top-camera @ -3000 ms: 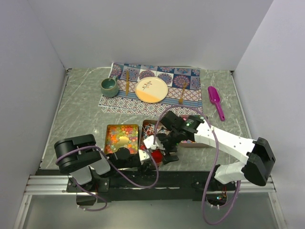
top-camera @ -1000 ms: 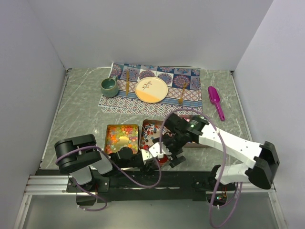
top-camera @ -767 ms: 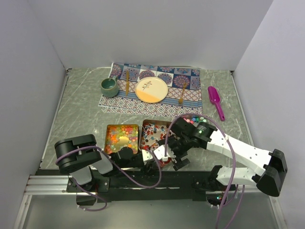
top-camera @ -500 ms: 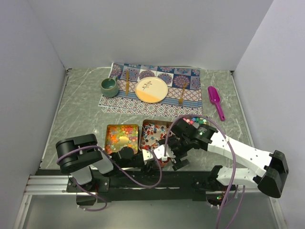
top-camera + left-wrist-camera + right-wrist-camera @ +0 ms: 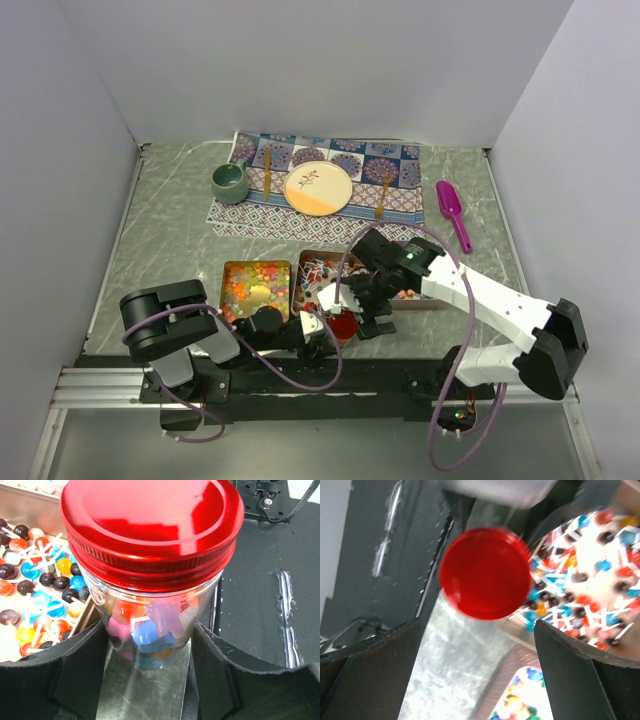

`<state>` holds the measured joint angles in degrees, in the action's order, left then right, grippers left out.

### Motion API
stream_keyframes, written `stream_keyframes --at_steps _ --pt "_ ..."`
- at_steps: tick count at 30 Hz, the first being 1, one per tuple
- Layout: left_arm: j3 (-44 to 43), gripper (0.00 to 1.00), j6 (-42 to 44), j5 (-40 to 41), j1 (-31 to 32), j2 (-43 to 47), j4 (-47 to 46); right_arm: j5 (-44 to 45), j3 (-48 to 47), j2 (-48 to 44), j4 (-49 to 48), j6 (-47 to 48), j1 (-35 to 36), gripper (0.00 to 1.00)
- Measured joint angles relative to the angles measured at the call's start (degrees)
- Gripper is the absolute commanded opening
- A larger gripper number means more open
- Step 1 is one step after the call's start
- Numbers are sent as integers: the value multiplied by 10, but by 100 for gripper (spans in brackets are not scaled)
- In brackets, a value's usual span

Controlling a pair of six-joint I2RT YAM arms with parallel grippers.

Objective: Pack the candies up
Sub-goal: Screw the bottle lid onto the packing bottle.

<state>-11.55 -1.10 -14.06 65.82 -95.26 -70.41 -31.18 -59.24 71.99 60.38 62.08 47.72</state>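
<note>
A clear jar (image 5: 150, 625) with a round red lid (image 5: 150, 525) stands at the near table edge; pink, blue and orange candies show inside it. My left gripper (image 5: 147, 630) is shut on the jar, one finger on each side. In the top view the jar (image 5: 342, 325) sits just ahead of the left gripper (image 5: 322, 330). My right gripper (image 5: 477, 625) is open and empty above the lid (image 5: 485, 572), not touching it. The red, blue and dark lollipops fill a tray (image 5: 318, 272). The orange gummies (image 5: 256, 288) fill the left tray. The pastel candies (image 5: 520, 705) are mostly hidden under my right arm.
A purple scoop (image 5: 452, 210) lies at the right. A patterned placemat (image 5: 250, 215) at the back carries a plate (image 5: 318, 188), a green mug (image 5: 229, 180) and wooden cutlery. White walls close in the table. A black base strip (image 5: 260, 605) runs beside the jar.
My right arm swung out to the right and came back, with its gripper staying over the lidded jar. The left gripper and the jar have moved slightly to the right.
</note>
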Motion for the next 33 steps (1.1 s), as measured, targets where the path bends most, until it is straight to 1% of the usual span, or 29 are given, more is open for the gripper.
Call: stream_keyframes --at_steps 7,13,17,21,26,29,30,33 --pt "-2 1 0 1 1 -2 0 -12 -49 49 -5 29 0 100" --pt "-2 1 0 5 2 -3 0 -30 -80 67 22 90 7 100" --pt "-3 1 0 5 2 -4 0 -39 -81 80 44 130 18 99" --pt "-6 1 0 5 2 -9 -2 -45 -81 85 50 156 28 93" --pt "-12 1 0 8 2 -15 -1 -55 -85 110 50 165 31 85" --pt "-15 1 7 9 2 -19 -1 -58 -87 126 49 164 31 77" --pt "-16 1 9 10 2 -19 -1 -59 -87 128 49 162 31 72" --pt "-20 1 15 11 3 -23 0 -61 -87 129 46 155 31 66"
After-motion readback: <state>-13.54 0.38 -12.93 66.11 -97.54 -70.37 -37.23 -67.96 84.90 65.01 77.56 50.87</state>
